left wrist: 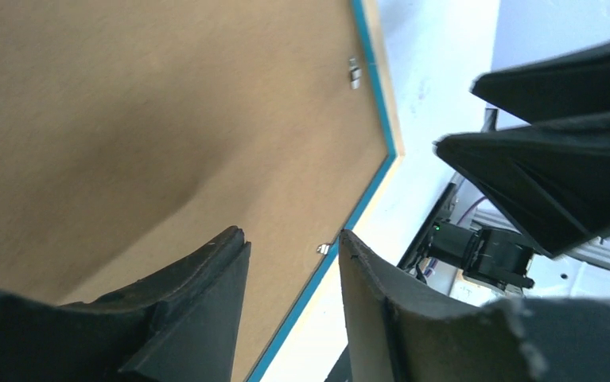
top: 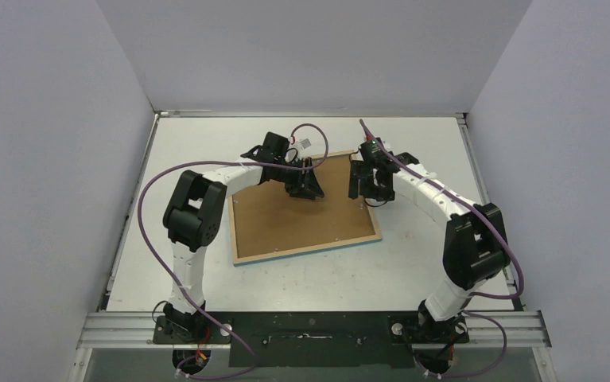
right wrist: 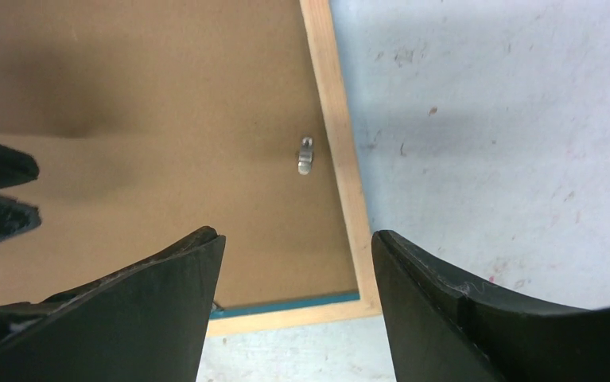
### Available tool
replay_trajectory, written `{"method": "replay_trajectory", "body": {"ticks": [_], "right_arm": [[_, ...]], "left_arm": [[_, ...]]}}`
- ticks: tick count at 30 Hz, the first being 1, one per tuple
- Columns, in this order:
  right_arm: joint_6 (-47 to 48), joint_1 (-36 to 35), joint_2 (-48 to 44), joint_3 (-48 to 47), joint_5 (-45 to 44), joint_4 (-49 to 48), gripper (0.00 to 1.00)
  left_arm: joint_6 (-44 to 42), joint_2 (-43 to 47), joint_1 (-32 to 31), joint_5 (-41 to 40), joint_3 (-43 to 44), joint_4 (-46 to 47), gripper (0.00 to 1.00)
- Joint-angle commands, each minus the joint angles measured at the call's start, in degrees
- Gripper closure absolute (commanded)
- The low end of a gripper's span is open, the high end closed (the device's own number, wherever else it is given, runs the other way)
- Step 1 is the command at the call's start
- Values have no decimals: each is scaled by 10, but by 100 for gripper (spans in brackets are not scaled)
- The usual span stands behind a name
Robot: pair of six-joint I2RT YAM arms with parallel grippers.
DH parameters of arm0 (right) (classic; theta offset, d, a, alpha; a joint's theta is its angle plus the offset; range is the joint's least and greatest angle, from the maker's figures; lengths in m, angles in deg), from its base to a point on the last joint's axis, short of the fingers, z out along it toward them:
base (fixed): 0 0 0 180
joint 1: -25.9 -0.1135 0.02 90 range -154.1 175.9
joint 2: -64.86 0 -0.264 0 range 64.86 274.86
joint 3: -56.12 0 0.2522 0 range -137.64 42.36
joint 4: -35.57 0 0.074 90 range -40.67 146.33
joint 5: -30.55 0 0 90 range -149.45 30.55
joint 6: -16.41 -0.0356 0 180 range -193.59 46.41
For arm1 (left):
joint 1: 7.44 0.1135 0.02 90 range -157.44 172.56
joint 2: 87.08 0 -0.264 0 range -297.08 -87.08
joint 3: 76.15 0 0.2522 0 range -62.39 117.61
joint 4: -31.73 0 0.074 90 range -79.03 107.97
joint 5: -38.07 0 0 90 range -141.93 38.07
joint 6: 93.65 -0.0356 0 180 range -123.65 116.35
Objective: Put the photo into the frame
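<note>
A robotics lab test cell: plain pale walls (top: 47,159) box in a scuffed, speckled white table (top: 413,270) on three sides. A left arm (top: 194,211) and a right arm (top: 472,239) – white-and-black machines – are bolted to an aluminium rail (top: 118,328) at the near edge, with purple cables (top: 144,231) looping from their joints.

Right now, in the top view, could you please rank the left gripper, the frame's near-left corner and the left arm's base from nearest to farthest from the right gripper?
Measured from the right gripper:
1. left gripper, close beside it on its left.
2. frame's near-left corner, further left and nearer the bases.
3. left arm's base, farthest left, at the bottom of the view.
</note>
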Motion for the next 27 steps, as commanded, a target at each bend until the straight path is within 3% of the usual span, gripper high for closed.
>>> {"method": "replay_trajectory", "body": {"ticks": [1, 20, 27], "right_arm": [[51, 7, 56, -34, -35, 15, 31], [67, 33, 142, -45, 8, -40, 33], [69, 42, 154, -34, 16, -48, 42]], "left_arm": [[0, -15, -7, 62, 7, 82, 60], [-55, -65, -16, 5, 15, -7, 64], [-77, -72, -24, -16, 15, -35, 64]]}}
